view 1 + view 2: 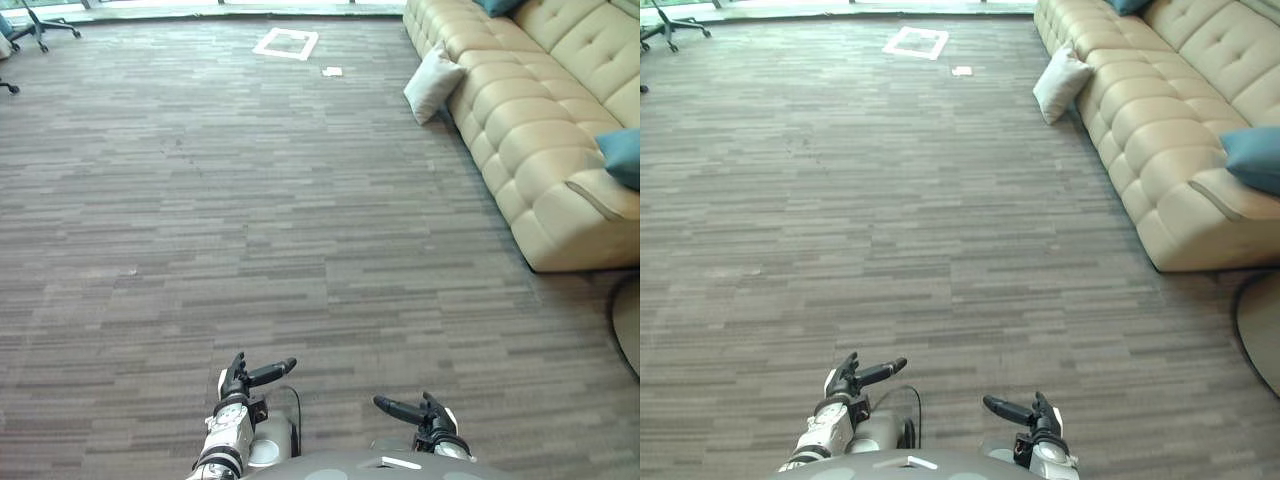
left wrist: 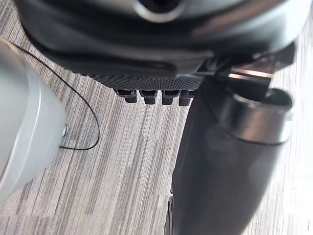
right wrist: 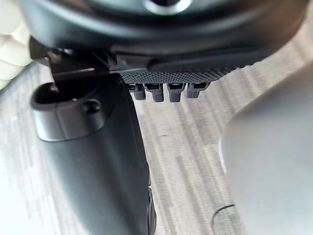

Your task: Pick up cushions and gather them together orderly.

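A white cushion (image 1: 433, 84) stands on the carpet, leaning against the front of the beige sofa (image 1: 540, 130) far ahead on the right. A teal cushion (image 1: 622, 157) lies on the sofa's near seat, and another teal cushion (image 1: 497, 6) shows at the sofa's far end. My left hand (image 1: 240, 380) and right hand (image 1: 425, 412) hover low in front of me, far from every cushion. Both are open, with thumbs pointing inward, and hold nothing. In the wrist views the left hand (image 2: 156, 44) and the right hand (image 3: 166, 44) have carpet past their straight fingers.
A white square marking (image 1: 286, 43) and a small white sheet (image 1: 332, 71) lie on the far carpet. An office chair (image 1: 40, 25) stands at the far left. A round beige edge (image 1: 628, 320) juts in at the right.
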### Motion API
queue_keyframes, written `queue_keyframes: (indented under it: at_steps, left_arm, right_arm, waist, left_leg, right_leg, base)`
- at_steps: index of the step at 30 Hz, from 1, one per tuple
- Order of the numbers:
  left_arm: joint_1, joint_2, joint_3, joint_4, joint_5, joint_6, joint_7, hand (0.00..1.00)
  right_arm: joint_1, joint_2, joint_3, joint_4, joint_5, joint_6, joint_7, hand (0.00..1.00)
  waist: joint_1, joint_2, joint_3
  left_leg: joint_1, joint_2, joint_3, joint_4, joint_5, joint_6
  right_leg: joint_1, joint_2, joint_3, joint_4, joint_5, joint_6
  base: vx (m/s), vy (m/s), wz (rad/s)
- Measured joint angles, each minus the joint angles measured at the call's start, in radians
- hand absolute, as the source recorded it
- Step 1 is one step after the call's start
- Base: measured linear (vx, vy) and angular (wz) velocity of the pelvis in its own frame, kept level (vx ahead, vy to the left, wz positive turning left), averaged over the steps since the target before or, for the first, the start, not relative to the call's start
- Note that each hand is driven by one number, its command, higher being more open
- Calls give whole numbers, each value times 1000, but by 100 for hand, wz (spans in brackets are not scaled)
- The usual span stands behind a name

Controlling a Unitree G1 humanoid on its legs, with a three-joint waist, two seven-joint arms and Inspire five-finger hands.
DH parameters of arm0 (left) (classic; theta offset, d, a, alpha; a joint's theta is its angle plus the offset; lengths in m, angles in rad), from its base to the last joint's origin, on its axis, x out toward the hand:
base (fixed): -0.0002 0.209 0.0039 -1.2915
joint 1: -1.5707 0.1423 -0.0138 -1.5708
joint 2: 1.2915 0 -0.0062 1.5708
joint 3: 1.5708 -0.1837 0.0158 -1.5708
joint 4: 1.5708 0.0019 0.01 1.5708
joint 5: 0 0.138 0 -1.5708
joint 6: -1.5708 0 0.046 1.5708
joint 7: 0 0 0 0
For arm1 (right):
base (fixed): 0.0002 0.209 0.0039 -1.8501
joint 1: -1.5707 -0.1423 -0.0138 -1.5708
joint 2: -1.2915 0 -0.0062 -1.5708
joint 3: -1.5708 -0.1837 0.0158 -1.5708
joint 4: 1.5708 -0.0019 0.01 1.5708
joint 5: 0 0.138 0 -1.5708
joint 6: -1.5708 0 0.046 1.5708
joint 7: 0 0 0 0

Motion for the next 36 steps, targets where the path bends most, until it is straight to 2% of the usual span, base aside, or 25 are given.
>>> queue_keyframes:
  at_steps: [2, 4, 5, 6, 7, 10, 11, 12, 13, 14, 15, 16, 17, 18, 20, 22, 25, 26, 27, 29, 31, 32, 33, 34, 36]
  left_arm:
    - [3, 1, -7, 19, 0, 1, 2, 100]
    - [5, 0, -17, 27, 0, 1, 0, 100]
    - [9, -3, -31, 26, 0, 0, -3, 100]
    - [10, -3, -40, 29, 1, 0, -4, 100]
    - [-2, -25, -52, 49, 4, 2, -20, 100]
    - [-1, -67, -67, 48, 13, -6, -49, 100]
    - [-2, -71, -75, 48, 13, -7, -50, 100]
    - [20, -66, -84, 42, 15, -7, -45, 100]
    - [20, -69, -85, 43, 16, -7, -43, 100]
    - [25, -70, -84, 39, 20, -7, -48, 100]
    - [24, -70, -83, 36, 23, -6, -47, 100]
    - [28, -64, -75, 16, 32, -3, -45, 100]
    - [37, -66, -47, -7, 32, -2, -42, 100]
    - [41, -65, -34, -19, 32, 0, -40, 100]
    - [60, -55, -12, -64, 30, -4, -35, 100]
    - [67, -59, -6, -95, 30, -27, -35, 100]
    - [56, -64, 4, -108, 31, -31, -37, 100]
    - [53, -63, 4, -114, 31, -31, -37, 100]
    - [51, -59, 5, -113, 30, -29, -35, 100]
    - [52, -50, 5, -109, 30, -29, -35, 100]
    - [37, -11, 4, -93, 30, -20, -35, 100]
    - [33, -2, 4, -92, 30, -19, -36, 100]
    - [31, 14, 6, -86, 30, -16, -33, 100]
    - [27, 22, 6, -70, 30, -15, -27, 100]
    - [25, 25, 5, -46, 30, -7, -21, 100]
  right_arm:
    - [-7, -9, 4, -36, 1, -15, -3, 100]
    - [-18, -8, 12, -40, 1, -21, -5, 100]
    - [-18, -8, 26, -40, 2, -20, -6, 100]
    - [-18, -8, 26, -41, 8, -22, -4, 100]
    - [-43, -24, 23, -18, 1, -19, -5, 100]
    - [-42, -17, 4, -30, 10, -10, -4, 100]
    - [-37, -19, 8, -37, 8, -11, -4, 100]
    - [-17, -17, 43, -37, -17, -9, -5, 100]
    - [-19, -11, 27, -37, -11, -2, 0, 100]
    - [-16, -21, 27, -37, -21, 0, -2, 100]
    - [-15, -23, 27, -37, -22, 0, -1, 100]
    - [-16, -40, 28, -37, -24, 6, 0, 100]
    - [-18, -52, 28, -23, -27, 8, -1, 100]
    - [-22, -55, 28, -12, -27, 9, -5, 100]
    - [-19, -50, 42, 20, -14, 14, -7, 100]
    - [-19, -54, 67, 29, -15, 15, -5, 100]
    - [-20, -49, 67, 32, -15, 25, -8, 100]
    - [-21, -45, 67, 32, -16, 24, -10, 100]
    - [-17, -44, 71, 32, -16, 23, -13, 100]
    - [-18, -38, 77, 40, -16, 24, -16, 100]
    - [-18, -8, 74, 49, -16, 23, -22, 100]
    - [-14, 0, 65, 51, -17, 25, -23, 100]
    - [-6, 16, 63, 51, -18, 29, -21, 100]
    - [-8, 18, 64, 49, -27, 29, -19, 100]
    - [-8, 9, 64, 43, -38, 25, -4, 100]
  waist:
    - [-12, 21, 18]
    - [-28, 10, 21]
    - [-37, -1, 19]
    - [-42, -12, 18]
    - [-33, 29, 18]
    - [-50, 19, 19]
    - [-52, 28, 17]
    - [-49, 14, -16]
    - [-56, 37, -20]
    - [-66, 68, -33]
    - [-66, 74, -32]
    - [-63, 100, -22]
    - [-58, 124, -18]
    - [-53, 126, -15]
    - [-44, 105, -16]
    - [-28, 98, -11]
    - [2, 95, -7]
    - [10, 91, -4]
    - [10, 90, -3]
    - [19, 83, -3]
    - [13, 30, -17]
    - [13, 14, -18]
    - [17, -13, -17]
    - [17, -22, -16]
    - [11, -26, -15]
  left_leg:
    - [120, 29, 4, -93, -4, 6]
    - [191, 43, 4, -132, -15, 1]
    - [224, 48, -5, -143, -49, -25]
    - [246, 47, -12, -146, -69, -39]
    - [271, 66, -45, -157, -92, -53]
    - [289, 18, -95, -133, -14, -34]
    - [289, 20, -105, -122, -14, -34]
    - [279, 26, -126, -78, -22, -40]
    - [251, 54, -149, -2, -25, -55]
    - [145, 90, -186, 200, 20, -151]
    - [119, 99, -193, 261, 38, -193]
    - [17, 136, -194, 477, 112, -290]
    - [-69, 178, -156, 674, 114, -281]
    - [-104, 193, -121, 746, 106, -265]
    - [-210, 215, 8, 771, 55, -172]
    - [-286, 224, 91, 607, 23, -117]
    - [-340, 195, 107, 274, 23, -109]
    - [-353, 181, 98, 166, 51, -112]
    - [-362, 167, 75, 35, 111, -88]
    - [-364, 164, 62, 52, 231, -67]
    - [-359, 135, 84, 95, 206, -55]
    - [-363, 123, 95, 124, 177, -46]
    - [-328, 95, 129, 158, 121, -35]
    - [-287, 74, 152, 156, 89, -25]
    - [-208, 42, 166, 115, 51, -9]
  right_leg:
    - [-137, 19, -101, -118, -102, -18]
    - [-197, 31, -129, -343, -110, -10]
    - [-195, 39, -115, -539, -71, 26]
    - [-190, 39, -127, -553, -20, -34]
    - [-163, 65, -148, -533, -67, -27]
    - [-203, 26, -145, -319, -81, -31]
    - [-216, 34, -143, -310, -115, -39]
    - [-163, 40, -137, -438, -188, -86]
    - [-121, 53, -178, -463, -201, -80]
    - [-71, 72, -227, -512, -211, -93]
    - [-57, 78, -235, -525, -212, -95]
    - [2, 108, -256, -571, -215, -107]
    - [77, 143, -262, -626, -218, -117]
    - [126, 152, -262, -657, -222, -123]
    - [266, 154, -255, -774, -221, -122]
    - [344, 157, -232, -857, -209, -104]
    - [442, 157, -169, -941, -208, -90]
    - [461, 156, -150, -951, -215, -77]
    - [494, 157, -122, -966, -236, -47]
    - [525, 150, -69, -966, -256, -28]
    - [516, 96, -2, -936, -249, -22]
    - [504, 79, 14, -905, -235, -2]
    - [481, 41, 32, -797, -202, 21]
    - [430, 25, 36, -644, -154, 24]
    - [311, 1, 31, -374, 35, 29]
  base:
    - [448, -59, -10]
    - [525, -178, 22]
    - [672, -284, 39]
    - [642, -251, 27]
    - [510, -171, 15]
    - [366, -106, 26]
    - [251, -140, 36]
    - [351, -205, 43]
    - [416, -240, 78]
    - [480, -277, 69]
    - [397, -200, 61]
    - [421, -136, 17]
    - [290, -61, 4]
    - [374, -50, -16]
    - [437, -62, -17]
    - [347, -8, -34]
    - [470, 107, -57]
    - [507, 170, -73]
    - [535, 213, -66]
    - [599, 247, -71]
    - [569, 222, -42]
    - [701, 298, -13]
    - [560, 253, -22]
    - [658, 305, -25]
    - [480, 212, -11]
